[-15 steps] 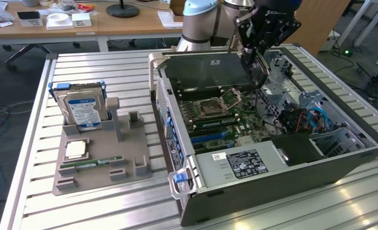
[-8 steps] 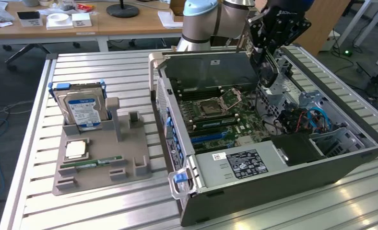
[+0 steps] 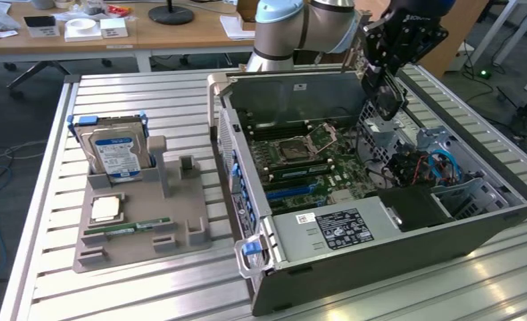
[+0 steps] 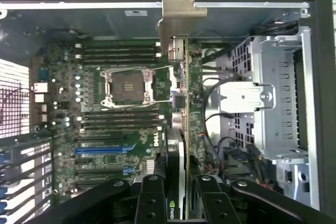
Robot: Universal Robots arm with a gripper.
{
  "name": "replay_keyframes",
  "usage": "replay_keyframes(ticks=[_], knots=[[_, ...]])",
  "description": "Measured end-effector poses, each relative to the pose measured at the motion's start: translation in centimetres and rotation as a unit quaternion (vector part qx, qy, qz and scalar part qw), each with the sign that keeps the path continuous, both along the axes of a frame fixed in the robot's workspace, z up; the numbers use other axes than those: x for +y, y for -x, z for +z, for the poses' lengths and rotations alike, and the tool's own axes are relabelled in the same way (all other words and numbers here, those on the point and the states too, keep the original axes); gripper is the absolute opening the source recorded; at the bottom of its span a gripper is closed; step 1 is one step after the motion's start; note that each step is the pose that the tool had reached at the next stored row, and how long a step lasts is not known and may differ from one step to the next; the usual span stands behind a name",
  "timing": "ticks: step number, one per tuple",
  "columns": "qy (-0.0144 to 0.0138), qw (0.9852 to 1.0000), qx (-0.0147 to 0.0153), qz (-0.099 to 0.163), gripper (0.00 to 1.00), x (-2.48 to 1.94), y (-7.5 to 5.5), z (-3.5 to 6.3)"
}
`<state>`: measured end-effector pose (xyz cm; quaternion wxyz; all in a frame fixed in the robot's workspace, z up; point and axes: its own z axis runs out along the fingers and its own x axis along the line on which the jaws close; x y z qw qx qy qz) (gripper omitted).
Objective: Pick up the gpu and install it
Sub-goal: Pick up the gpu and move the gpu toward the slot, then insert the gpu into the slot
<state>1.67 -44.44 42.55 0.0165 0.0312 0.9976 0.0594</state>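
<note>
My gripper [image 3: 390, 61] hangs over the far right part of the open computer case [image 3: 477, 227], shut on the gpu [image 3: 386, 97]. The card hangs on edge below the fingers, black face showing, above the case interior and apart from the board. In the wrist view the gpu [image 4: 182, 103] runs edge-on away from my gripper [image 4: 182, 203], with its metal bracket [image 4: 178, 14] at the far end. The black fingers [image 4: 152, 198] clamp it from both sides. Beneath lies the green motherboard [image 4: 115, 103] with its CPU socket [image 4: 127, 86] and a blue slot [image 4: 100, 149].
In the exterior view's left, a grey holder tray [image 3: 192, 234] carries a blue-labelled hard drive [image 3: 116, 150], a silver processor [image 3: 108, 208] and a green memory stick [image 3: 125, 229]. A silver drive cage [image 4: 273, 98] and loose cables [image 3: 424, 167] crowd the case beside the board. A desk [image 3: 156, 33] stands behind.
</note>
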Motion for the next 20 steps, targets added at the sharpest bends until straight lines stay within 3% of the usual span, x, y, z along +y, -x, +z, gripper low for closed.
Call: replay_keyframes(ticks=[6, 20], knots=[[0.0000, 1.0000, 0.0000, 0.000, 0.27, 0.00, -1.4, 0.00], [0.0001, 1.0000, 0.0000, 0.000, 0.27, -0.01, -1.4, 0.00]])
